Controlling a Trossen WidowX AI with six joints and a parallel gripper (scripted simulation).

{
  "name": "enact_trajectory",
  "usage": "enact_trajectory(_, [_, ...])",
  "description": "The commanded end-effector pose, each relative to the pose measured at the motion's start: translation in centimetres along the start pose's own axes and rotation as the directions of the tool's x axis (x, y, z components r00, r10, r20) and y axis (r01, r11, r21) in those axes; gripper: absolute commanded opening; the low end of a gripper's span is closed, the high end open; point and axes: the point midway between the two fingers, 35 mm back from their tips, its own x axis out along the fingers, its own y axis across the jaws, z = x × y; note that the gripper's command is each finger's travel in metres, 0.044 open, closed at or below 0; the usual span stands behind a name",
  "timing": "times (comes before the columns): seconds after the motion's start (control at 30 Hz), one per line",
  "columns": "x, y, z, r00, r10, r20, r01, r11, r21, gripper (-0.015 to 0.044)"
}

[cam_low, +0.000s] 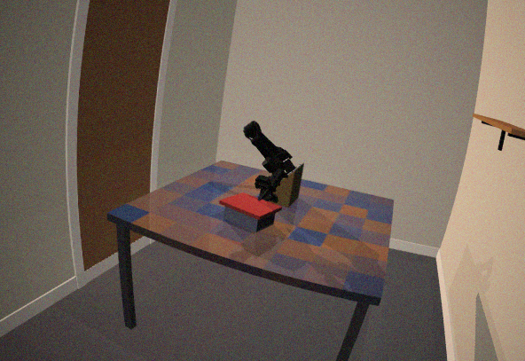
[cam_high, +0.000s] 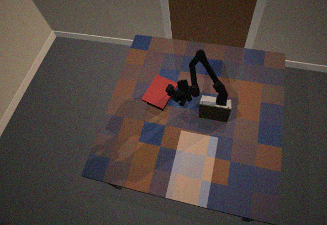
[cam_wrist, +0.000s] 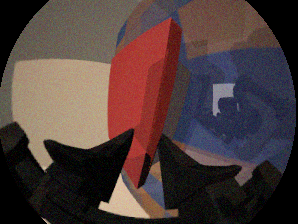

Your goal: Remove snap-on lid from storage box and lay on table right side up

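Observation:
The red lid (cam_high: 157, 91) (cam_low: 249, 204) (cam_wrist: 132, 95) sits on top of the grey storage box (cam_low: 241, 220) (cam_wrist: 182, 92). It looks flat and seated in the top and exterior views. My gripper (cam_high: 172, 96) (cam_low: 266, 198) (cam_wrist: 146, 134) comes in low from the side towards the robot's base. It is shut on the lid at its near edge: in the wrist view one finger is on the red top side and the other on the underside. The exact finger contact is dark and partly hidden in the top and exterior views.
The robot's base stands on a pedestal block (cam_high: 213, 113) (cam_low: 290, 189) beside the lid and box. The patchwork table (cam_high: 246, 151) (cam_low: 337, 242) carries them all. A bright patch of light (cam_high: 190, 165) falls on the table in the top view.

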Motion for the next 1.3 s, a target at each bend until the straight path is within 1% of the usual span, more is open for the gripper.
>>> enact_trajectory(0.0, [-0.15,0.18,-0.02,1.0,0.002,0.0,-0.002,1.0,0.002,0.0])
enact_trajectory(1.27, [-0.76,0.67,0.02,1.0,0.002,0.0,-0.002,1.0,0.002,0.0])
